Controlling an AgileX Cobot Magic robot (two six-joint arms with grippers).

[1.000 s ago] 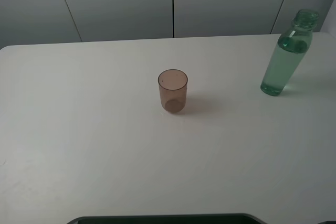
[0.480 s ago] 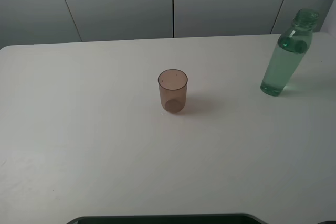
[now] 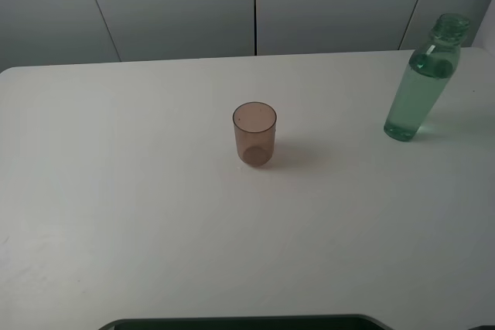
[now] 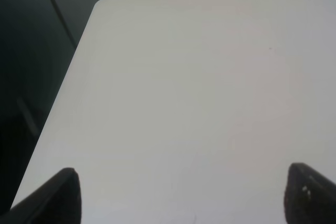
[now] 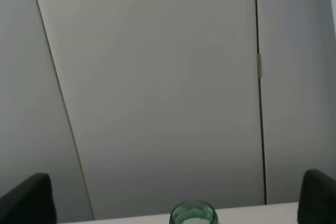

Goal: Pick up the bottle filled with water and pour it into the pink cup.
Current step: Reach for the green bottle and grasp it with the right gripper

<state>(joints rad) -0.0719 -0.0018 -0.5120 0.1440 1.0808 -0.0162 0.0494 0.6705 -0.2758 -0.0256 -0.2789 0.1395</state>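
looking down from the high camera, the table (image 3: 116,191) carries only two things. the pink cup (image 3: 254,134) stands upright near the middle, mouth up and apparently empty, a spot that either arm could probably reach. the bottle (image 3: 424,83) stands upright well apart from it, toward the far right corner, filled with clear liquid up to its shoulder and showing no cap. that puts it on the right arm's side, so the pick-up looks like that arm's job. neither arm shows in this view, and nothing touches either object.

the left wrist view looks across a bare stretch of the table toward a rounded corner. the left gripper (image 4: 186,198) shows only as two dark fingertips at the picture's opposite edges, spread wide with nothing between them. neither task object appears here, so this arm seems parked out of the way.

the right wrist view faces the grey wall panels (image 5: 157,87) behind the table, with the bottle's ribbed mouth just peeking into the picture. the right gripper (image 5: 172,200) is likewise spread wide and empty, its tips flanking that mouth in the picture though clearly apart from it. the framing suggests it is lined up on the bottle for a grasp, probably lower on the body so the pour can be tilted steadily. the reach has not begun, so the task is at its very start.
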